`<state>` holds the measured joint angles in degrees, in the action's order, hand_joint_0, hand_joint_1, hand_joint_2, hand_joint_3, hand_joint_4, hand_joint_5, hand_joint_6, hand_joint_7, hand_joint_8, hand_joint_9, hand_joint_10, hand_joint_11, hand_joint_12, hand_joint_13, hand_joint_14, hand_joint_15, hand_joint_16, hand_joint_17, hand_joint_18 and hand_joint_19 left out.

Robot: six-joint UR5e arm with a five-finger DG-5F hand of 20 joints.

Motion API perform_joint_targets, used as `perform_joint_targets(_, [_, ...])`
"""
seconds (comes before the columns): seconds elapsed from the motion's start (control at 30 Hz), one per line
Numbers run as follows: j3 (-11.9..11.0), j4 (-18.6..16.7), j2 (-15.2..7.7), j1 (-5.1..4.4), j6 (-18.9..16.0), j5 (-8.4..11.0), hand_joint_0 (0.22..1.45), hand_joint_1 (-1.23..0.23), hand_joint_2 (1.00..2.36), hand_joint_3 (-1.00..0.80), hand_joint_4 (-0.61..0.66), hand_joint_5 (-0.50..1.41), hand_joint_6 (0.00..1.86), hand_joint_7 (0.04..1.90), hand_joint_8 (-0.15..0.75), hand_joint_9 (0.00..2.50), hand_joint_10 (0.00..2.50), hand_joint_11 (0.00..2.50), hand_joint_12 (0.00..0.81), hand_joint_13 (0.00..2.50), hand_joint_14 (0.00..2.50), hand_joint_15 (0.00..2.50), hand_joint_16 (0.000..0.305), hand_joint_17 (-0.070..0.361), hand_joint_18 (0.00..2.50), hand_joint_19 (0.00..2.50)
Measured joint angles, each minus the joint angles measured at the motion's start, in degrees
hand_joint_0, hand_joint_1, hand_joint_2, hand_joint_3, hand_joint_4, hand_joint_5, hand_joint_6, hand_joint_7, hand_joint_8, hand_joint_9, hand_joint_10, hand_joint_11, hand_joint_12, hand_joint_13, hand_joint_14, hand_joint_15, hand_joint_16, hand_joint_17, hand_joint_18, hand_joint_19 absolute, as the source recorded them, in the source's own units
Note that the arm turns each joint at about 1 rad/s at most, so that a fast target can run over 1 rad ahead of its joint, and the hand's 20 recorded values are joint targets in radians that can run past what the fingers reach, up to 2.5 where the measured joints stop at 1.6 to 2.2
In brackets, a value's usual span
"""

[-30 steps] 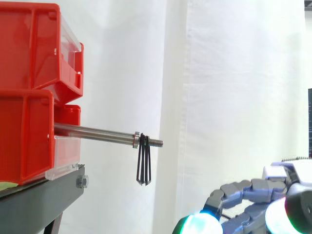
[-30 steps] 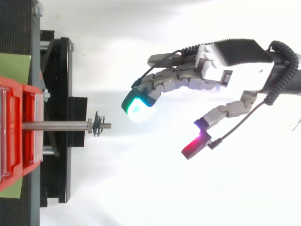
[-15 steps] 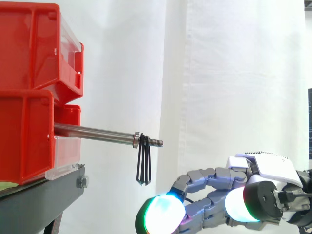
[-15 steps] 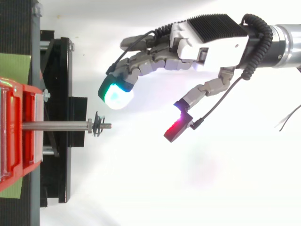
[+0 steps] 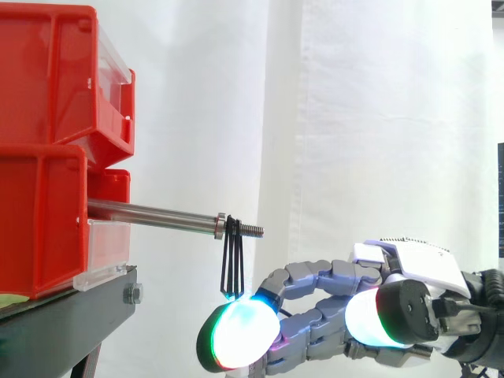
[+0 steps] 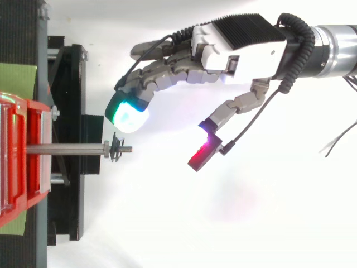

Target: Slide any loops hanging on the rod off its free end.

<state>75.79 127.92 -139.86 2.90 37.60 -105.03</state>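
A steel rod [image 5: 150, 214] juts level from the stacked red bins [image 5: 47, 157] at left. Black loops [image 5: 232, 264] hang from it, just behind its threaded free end. Your hand [image 6: 234, 47] is to the right of them, spread wide and holding nothing, with its fingers loosely bent. Side on, its glowing green fingertips [image 5: 236, 337] sit just under the loops' lower ends. From above, they lie just beside the rod's tip, with the red-lit thumb well apart.

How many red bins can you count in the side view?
2: the upper bin sits stacked on the lower bin, at whose level the rod sticks out. Others may be hidden past the picture's left edge.
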Motion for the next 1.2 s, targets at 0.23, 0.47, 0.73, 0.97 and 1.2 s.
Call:
perform_joint_targets(0.23, [-4.46, 0.05, -3.02, 0.08, -3.04, -1.77, 0.54, -0.58, 1.0, -0.46, 0.28, -0.2, 0.5, 0.72, 0.276, 0.6, 0.0, 0.0, 0.26, 0.54, 0.0, 0.01, 0.024, 0.054, 0.31, 0.01])
perform_joint_targets(0.47, [-6.67, 0.43, -3.37, 0.08, -3.56, -2.03, 0.54, -0.58, 1.0, -0.46, 0.28, -0.19, 0.5, 0.75, 0.278, 0.6, 0.0, 0.0, 0.266, 0.55, 0.0, 0.01, 0.025, 0.055, 0.33, 0.03])
perform_joint_targets(0.73, [-7.71, 0.44, -3.43, -0.22, -3.5, -1.86, 0.55, -0.59, 1.0, -0.46, 0.3, -0.18, 0.5, 0.8, 0.279, 0.6, 0.0, 0.0, 0.268, 0.55, 0.0, 0.02, 0.025, 0.057, 0.34, 0.04])
perform_joint_targets(0.97, [-7.69, 0.55, -3.41, -0.26, -3.54, -1.98, 0.56, -0.61, 1.0, -0.45, 0.32, -0.14, 0.5, 0.97, 0.279, 0.61, 0.0, 0.0, 0.268, 0.56, 0.0, 0.03, 0.026, 0.057, 0.35, 0.06])
perform_joint_targets(1.2, [-7.69, 0.28, -3.41, -0.33, -3.58, -2.02, 0.56, -0.62, 1.0, -0.45, 0.31, -0.14, 0.5, 1.01, 0.28, 0.61, 0.0, 0.0, 0.273, 0.56, 0.0, 0.03, 0.026, 0.057, 0.35, 0.06])
